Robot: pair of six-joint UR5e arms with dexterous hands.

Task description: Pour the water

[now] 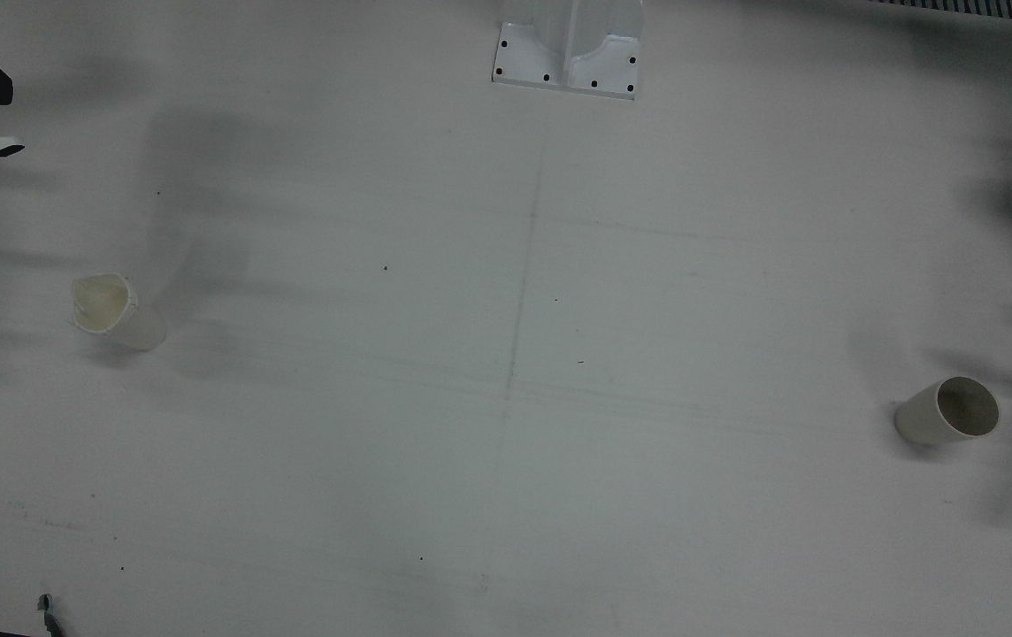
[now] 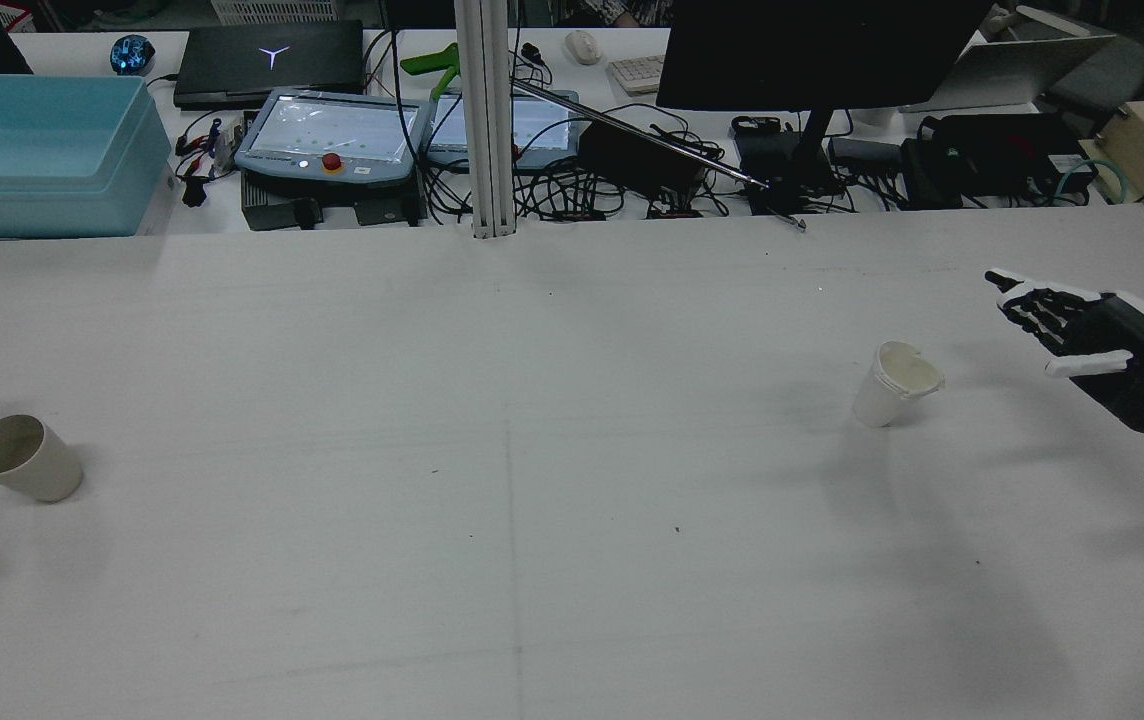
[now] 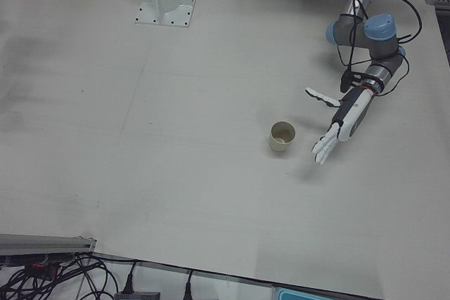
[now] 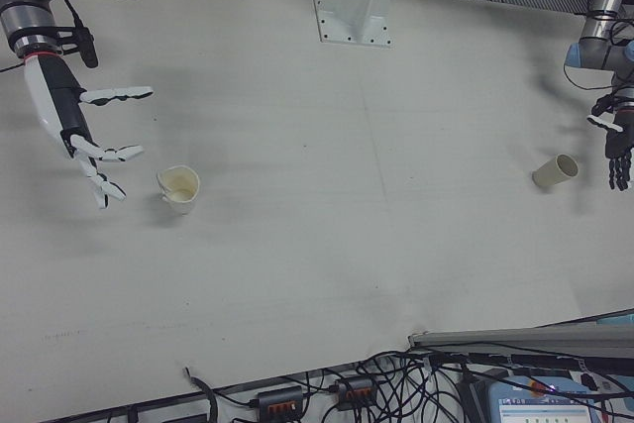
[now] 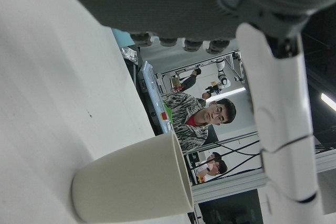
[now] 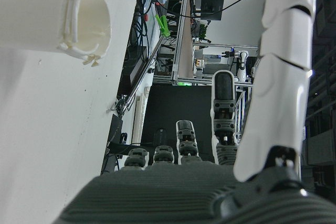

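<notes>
- Two cups stand well apart on the white surface [image 2: 532, 400], one before each arm.
- The white cup [image 2: 894, 384] stands upright near the right robot hand [image 2: 1092, 345]; its rolled rim looks dented and torn in the right hand view. I cannot tell whether it holds water.
- The beige cup [image 3: 282, 137] stands upright just beside the left robot hand [image 3: 341, 121], on the far half of the surface.
- Both robot hands are open, fingers spread, holding nothing and touching neither cup.
- Handling, as a judgement: the white cup looks like thin paper or plastic, so light and soft-walled. A hard squeeze would likely crush it or push liquid over the damaged lip.
- It is best taken around the middle of the wall, below the rim, thumb opposite the fingers, with gentle closing. The torn rim is a poor place to press.
- The beige cup looks stiffer and smoother, perhaps thicker-walled. It should bear a firmer wrap, though a smooth wall may slip in a loose hold.
- Both cups taper toward the base, so a grip can slide downward. A hold at mid-height or slightly higher resists that.
- Either cup is light enough to tip from a sideways nudge, so the fingers should close from both sides together.
</notes>
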